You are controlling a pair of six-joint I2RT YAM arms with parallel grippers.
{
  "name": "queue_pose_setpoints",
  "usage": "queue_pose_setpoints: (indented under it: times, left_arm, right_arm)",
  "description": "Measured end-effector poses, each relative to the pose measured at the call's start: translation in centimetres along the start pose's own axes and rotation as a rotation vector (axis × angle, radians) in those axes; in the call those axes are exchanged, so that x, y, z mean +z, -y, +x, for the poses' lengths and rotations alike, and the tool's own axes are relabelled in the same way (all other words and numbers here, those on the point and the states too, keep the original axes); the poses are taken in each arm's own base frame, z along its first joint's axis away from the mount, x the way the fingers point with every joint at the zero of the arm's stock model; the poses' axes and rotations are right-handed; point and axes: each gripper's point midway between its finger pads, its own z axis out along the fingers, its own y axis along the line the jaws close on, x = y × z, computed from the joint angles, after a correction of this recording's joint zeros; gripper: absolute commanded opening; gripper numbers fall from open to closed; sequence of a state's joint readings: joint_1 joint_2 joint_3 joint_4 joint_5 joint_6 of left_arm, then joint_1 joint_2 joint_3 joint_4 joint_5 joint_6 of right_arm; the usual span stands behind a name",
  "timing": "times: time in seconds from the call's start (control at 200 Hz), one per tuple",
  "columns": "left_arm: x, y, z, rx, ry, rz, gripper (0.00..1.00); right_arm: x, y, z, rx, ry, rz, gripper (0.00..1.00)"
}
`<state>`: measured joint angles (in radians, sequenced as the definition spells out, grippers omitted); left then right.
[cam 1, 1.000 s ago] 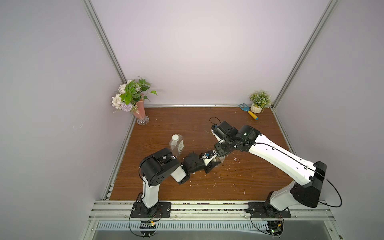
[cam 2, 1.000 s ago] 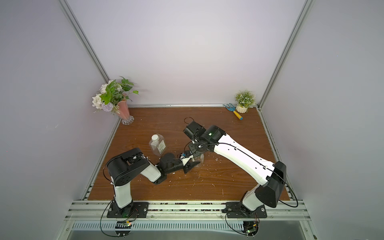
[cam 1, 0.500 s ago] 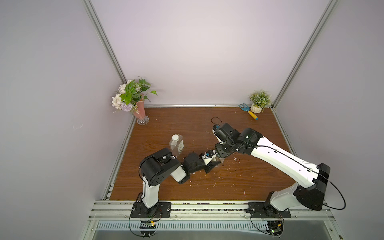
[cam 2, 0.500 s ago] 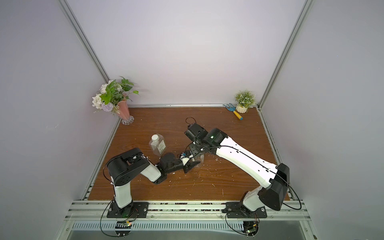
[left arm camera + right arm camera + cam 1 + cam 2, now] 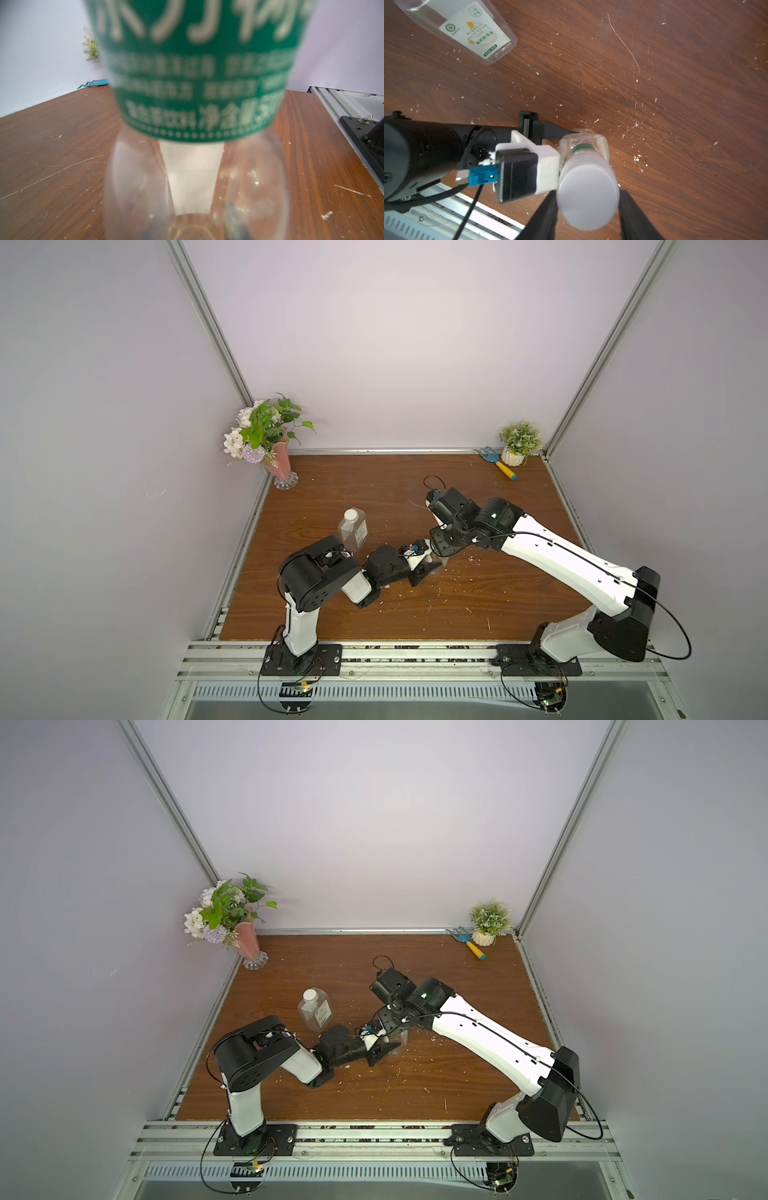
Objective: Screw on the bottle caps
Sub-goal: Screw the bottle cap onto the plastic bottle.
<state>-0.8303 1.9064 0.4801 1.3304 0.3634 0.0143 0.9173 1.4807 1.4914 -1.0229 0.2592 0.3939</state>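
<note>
White cap [image 5: 587, 195] sits on the round bottle [image 5: 583, 143], upright on the bench [image 5: 374, 485]. My right end effector [image 5: 587, 194] straddles the cap, jaws slightly apart. My left end effector [image 5: 429, 568] is clamped on that bottle's lower body. Squarish bottle [image 5: 354, 533], capped, stands at 10 o'clock from it. Wood surface is scratched, flecked with white debris.

Robotics lab test cell. Wooden tabletop [image 5: 374, 489] boxed in by plain lilac wall panels [image 5: 395, 344] on aluminium framing [image 5: 208, 319]; left arm [image 5: 316, 576] and right arm [image 5: 561, 560] bolted to a slotted rail [image 5: 415, 655] at 6 o'clock. Decorative props: flower vase [image 5: 279, 464] at 10 o'clock, potted plant [image 5: 517, 443] and garden fork [image 5: 498, 462] at 2 o'clock
</note>
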Motion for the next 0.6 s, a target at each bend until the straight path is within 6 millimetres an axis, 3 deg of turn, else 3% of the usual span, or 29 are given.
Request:
queue_pose_setpoints:
  times: [0.6]
  left_arm:
    - [0.00, 0.00, -0.01, 0.000, 0.000, 0.000, 0.38]
  right_arm:
    - [-0.02, 0.20, 0.44, -0.004, -0.017, 0.011, 0.56]
